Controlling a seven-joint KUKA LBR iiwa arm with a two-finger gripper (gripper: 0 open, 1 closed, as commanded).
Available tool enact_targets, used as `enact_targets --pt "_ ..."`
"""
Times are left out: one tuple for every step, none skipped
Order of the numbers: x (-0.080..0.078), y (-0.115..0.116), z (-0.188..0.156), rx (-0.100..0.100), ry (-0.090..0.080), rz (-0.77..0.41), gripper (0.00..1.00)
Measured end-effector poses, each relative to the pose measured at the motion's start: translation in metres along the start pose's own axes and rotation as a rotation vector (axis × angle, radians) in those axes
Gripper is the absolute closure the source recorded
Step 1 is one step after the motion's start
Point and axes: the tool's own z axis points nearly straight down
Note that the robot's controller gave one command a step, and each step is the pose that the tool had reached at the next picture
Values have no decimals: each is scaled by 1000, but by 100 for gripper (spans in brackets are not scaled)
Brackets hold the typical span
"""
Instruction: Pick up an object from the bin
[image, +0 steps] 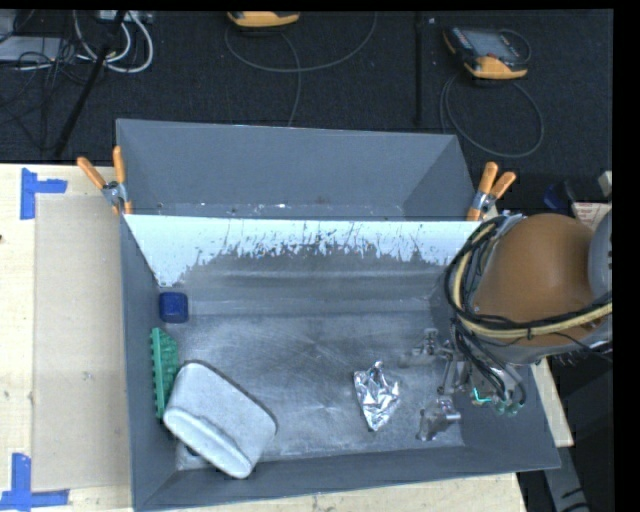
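My gripper (433, 386) hangs low over the bin's right end. Its two fingers stand spread, one toward the back and one toward the front, with nothing between them. A crumpled piece of silver foil (376, 397) lies on the bin floor just left of the fingers, apart from them.
A pale grey rounded block (217, 417) lies tilted in the front left corner. A green toothed strip (162, 369) stands along the left wall beside it. A small blue cube-like piece (173, 306) sits farther back on the left. The arm's brown cover and cables overhang the right rim.
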Motion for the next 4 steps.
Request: enact_targets --pt "-49 15 111 0 -16 -30 0" --pt "-67 -37 27 6 -14 -527 0" --pt "-111 0 110 5 -11 -586 0" --pt "-113 -1 104 7 -20 -582 100"
